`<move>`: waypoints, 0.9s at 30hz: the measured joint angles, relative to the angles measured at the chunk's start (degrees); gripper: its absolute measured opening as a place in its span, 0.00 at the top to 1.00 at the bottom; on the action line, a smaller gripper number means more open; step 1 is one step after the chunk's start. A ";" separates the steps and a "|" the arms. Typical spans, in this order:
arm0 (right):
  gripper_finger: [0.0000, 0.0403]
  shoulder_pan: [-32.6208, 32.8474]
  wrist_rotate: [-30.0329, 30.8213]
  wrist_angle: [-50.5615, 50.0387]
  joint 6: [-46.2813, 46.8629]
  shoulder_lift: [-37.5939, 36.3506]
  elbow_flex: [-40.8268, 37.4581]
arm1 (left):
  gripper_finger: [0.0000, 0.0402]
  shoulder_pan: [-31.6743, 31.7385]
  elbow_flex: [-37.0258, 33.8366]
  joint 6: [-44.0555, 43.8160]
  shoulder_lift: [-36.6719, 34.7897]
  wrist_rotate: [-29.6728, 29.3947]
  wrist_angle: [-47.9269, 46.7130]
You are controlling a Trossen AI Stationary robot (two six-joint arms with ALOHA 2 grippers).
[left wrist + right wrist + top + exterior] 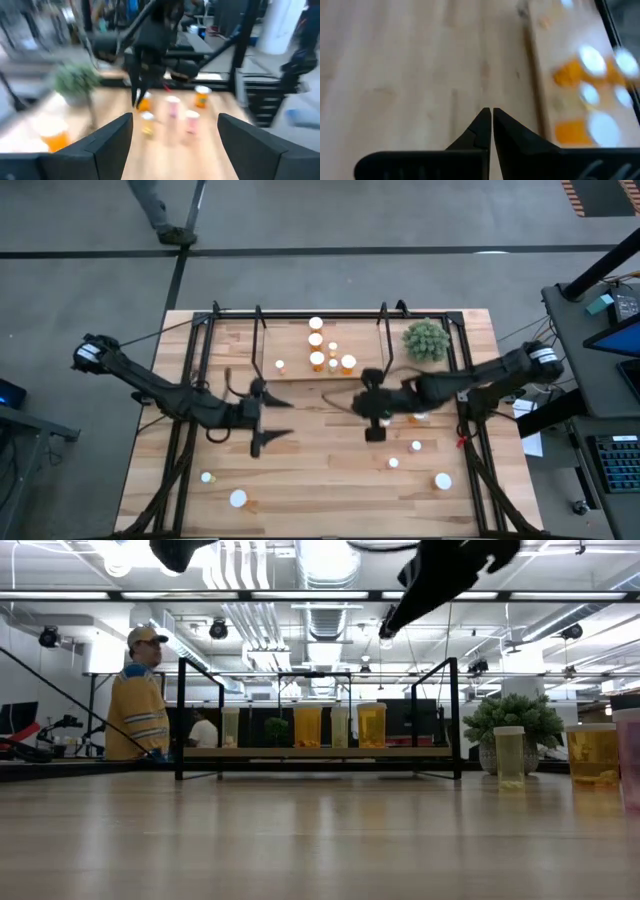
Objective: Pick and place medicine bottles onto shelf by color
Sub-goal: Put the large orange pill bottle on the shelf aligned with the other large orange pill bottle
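The shelf (300,380) stands at the table's far middle, a light board between black uprights. Several medicine bottles (317,360) with white caps stand on it, some orange; they also show in the low view (307,726) and the right wrist view (575,131). Loose bottles stand on the table at the near right (417,445) and near left (238,498). My left gripper (280,420) (175,130) is open and empty above the table's middle left. My right gripper (358,406) (491,112) is shut and empty above the table, just near of the shelf.
A green spiky ball plant (427,340) stands at the far right, beside the shelf. Black frame legs (185,430) run along the table's left and right sides. A person in a yellow top (138,700) stands in the room beyond the table.
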 joint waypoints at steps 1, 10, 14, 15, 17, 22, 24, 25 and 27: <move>0.98 1.22 0.02 3.71 -1.40 -0.89 -2.03 | 0.32 -0.57 0.76 -3.16 1.11 0.37 -1.03; 0.98 3.91 0.19 28.02 -8.32 -7.12 -16.21 | 0.32 -2.82 17.82 -37.98 10.87 12.00 -31.52; 0.98 3.95 0.22 31.85 -8.28 -8.26 -19.05 | 0.32 -3.89 27.95 -51.34 17.47 19.71 -52.58; 0.98 3.95 0.18 31.98 -8.24 -8.29 -19.38 | 0.32 -4.25 29.91 -54.86 19.13 21.99 -57.03; 0.98 3.93 0.17 32.38 -7.96 -8.31 -19.57 | 0.32 -5.34 32.62 -60.86 22.42 26.92 -64.12; 0.98 3.93 0.16 32.56 -8.16 -8.04 -19.74 | 0.32 -10.85 34.48 -75.74 28.13 36.42 -69.50; 0.98 3.93 0.11 32.55 -8.30 -8.00 -19.81 | 0.32 -13.22 34.43 -79.35 29.72 38.53 -69.20; 0.98 3.93 0.11 32.61 -8.33 -8.00 -19.81 | 0.32 -14.06 34.30 -80.14 30.29 38.77 -69.32; 0.98 3.93 0.11 32.59 -8.89 -7.96 -19.81 | 0.32 -15.17 33.75 -82.20 30.83 38.28 -69.66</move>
